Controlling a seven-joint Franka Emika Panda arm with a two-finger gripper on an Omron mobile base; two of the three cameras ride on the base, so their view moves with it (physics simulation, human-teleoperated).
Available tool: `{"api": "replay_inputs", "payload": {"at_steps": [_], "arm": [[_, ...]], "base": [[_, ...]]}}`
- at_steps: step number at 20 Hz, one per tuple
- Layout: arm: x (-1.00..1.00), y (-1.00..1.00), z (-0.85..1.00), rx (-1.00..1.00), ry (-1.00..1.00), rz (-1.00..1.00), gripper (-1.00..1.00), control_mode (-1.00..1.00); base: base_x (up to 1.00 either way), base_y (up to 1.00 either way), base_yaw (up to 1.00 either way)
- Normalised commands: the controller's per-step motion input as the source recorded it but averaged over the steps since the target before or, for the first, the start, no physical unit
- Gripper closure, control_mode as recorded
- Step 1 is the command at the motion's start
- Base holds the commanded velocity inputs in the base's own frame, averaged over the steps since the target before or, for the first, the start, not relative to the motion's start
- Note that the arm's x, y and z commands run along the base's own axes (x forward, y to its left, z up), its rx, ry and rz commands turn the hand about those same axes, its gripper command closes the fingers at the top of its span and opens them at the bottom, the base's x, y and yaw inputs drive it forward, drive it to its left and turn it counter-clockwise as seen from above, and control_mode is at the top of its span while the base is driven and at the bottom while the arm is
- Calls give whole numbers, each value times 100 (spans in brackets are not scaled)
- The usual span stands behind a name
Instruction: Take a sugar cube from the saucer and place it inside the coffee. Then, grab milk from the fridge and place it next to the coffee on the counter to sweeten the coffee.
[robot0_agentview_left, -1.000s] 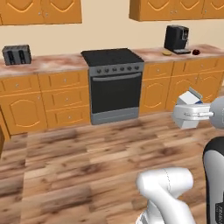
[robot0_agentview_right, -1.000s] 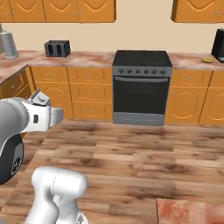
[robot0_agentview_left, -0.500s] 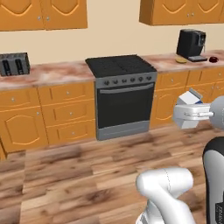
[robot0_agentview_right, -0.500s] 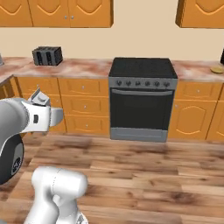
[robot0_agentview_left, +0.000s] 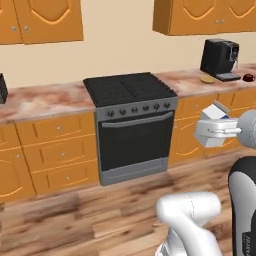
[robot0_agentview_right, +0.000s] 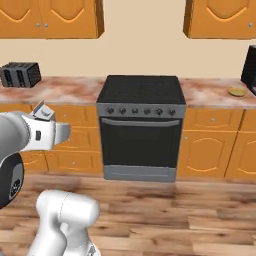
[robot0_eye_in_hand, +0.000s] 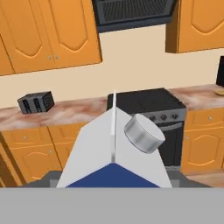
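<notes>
While we carry the milk (robot0_eye_in_hand: 114, 151) in front of the hand, its white gabled top and round silvery cap facing the hand view with the dark blue band below, we judge the fridge leg of the task done and the delivery left; the carton also peeks above the white wrist in the left base view, and our jaws sit pinched on it, though their tips are hidden behind the carton. Whether the sugar cube is already in the cup we cannot tell. On the desk (robot0_agentview_left: 47, 102), a mottled pinkish-brown marble slab over orange cabinets with small silver knobs, the yellow saucer (robot0_agentview_left: 207, 79) lies flat beside the tall black coffee machine (robot0_agentview_left: 218, 58), and the squat maroon coffee (robot0_agentview_left: 248, 77) stands just past it, well apart from us. Between stands a black stove (robot0_agentview_left: 131, 120) with a grated top, and a boxy dark toaster (robot0_agentview_right: 20, 74) rests far to the other side
</notes>
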Motion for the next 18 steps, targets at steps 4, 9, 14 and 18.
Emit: {"api": "replay_inputs", "payload": {"at_steps": [4, 9, 14, 18], "arm": [[0, 0, 0, 0, 0, 0, 100, 100], [0, 0, 0, 0, 0, 0, 100, 100], [0, 0, 0, 0, 0, 0, 100, 100], [0, 0, 0, 0, 0, 0, 100, 100]], "base": [[100, -92, -18], [100, -97, -20], [99, -100, -25], [95, -100, -25]]}}
